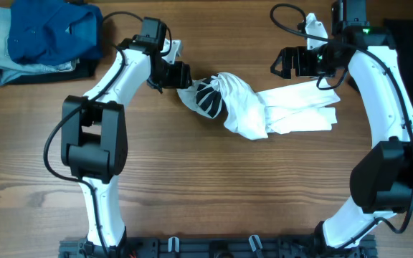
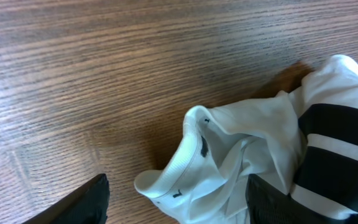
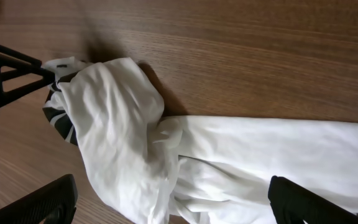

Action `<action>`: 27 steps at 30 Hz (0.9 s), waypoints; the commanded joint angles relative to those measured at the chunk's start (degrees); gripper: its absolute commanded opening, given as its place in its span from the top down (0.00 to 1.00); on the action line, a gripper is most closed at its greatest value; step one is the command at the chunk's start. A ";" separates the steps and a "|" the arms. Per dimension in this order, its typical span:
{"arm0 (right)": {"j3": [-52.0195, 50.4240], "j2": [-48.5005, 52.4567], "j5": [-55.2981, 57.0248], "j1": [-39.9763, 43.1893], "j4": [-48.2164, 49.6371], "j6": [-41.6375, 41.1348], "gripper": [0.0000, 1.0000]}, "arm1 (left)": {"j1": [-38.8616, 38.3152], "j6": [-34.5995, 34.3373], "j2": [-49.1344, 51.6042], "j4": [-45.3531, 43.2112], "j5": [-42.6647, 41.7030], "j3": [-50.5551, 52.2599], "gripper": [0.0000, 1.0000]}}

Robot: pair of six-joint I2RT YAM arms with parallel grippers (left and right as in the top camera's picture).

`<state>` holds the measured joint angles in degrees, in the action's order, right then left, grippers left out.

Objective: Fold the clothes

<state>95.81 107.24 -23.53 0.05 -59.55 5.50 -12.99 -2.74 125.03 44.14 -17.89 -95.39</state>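
White shirt crumpled; left end effector spread around collar, right end effector spread.

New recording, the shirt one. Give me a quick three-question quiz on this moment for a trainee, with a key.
1. True or false: the white shirt lies spread flat on the table.
2. Where is the pile of folded clothes? A) at the far corner on the left arm's side; B) between the two arms; C) on top of the shirt.
3. Which arm's fingers have the shirt's ribbed collar between them?

Key
1. False: it is bunched and twisted.
2. A.
3. The left fingers, standing open on either side of it.
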 commanded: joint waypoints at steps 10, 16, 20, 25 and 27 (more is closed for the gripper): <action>0.28 -1.92 -0.22 0.02 0.13 0.96 0.01 | -5.11 -2.25 4.96 -0.44 2.95 0.68 0.41; 0.28 -1.92 -0.22 0.02 0.37 0.98 0.01 | -4.96 -8.72 4.59 0.24 10.75 0.42 0.96; 0.28 -1.92 -0.24 0.02 0.37 0.96 0.01 | -3.74 -8.87 -0.28 6.40 11.10 -4.66 0.96; 0.28 -1.92 -0.26 0.02 1.03 0.46 0.01 | -2.25 -9.81 -12.00 7.26 10.99 -15.02 0.96; 0.28 -1.92 -0.98 0.02 1.60 0.33 0.00 | -2.29 -9.84 -16.17 4.76 10.93 -16.48 0.96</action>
<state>95.81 107.24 -23.51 0.05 -58.78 5.67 -15.55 -11.31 119.83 51.72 -7.70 -106.67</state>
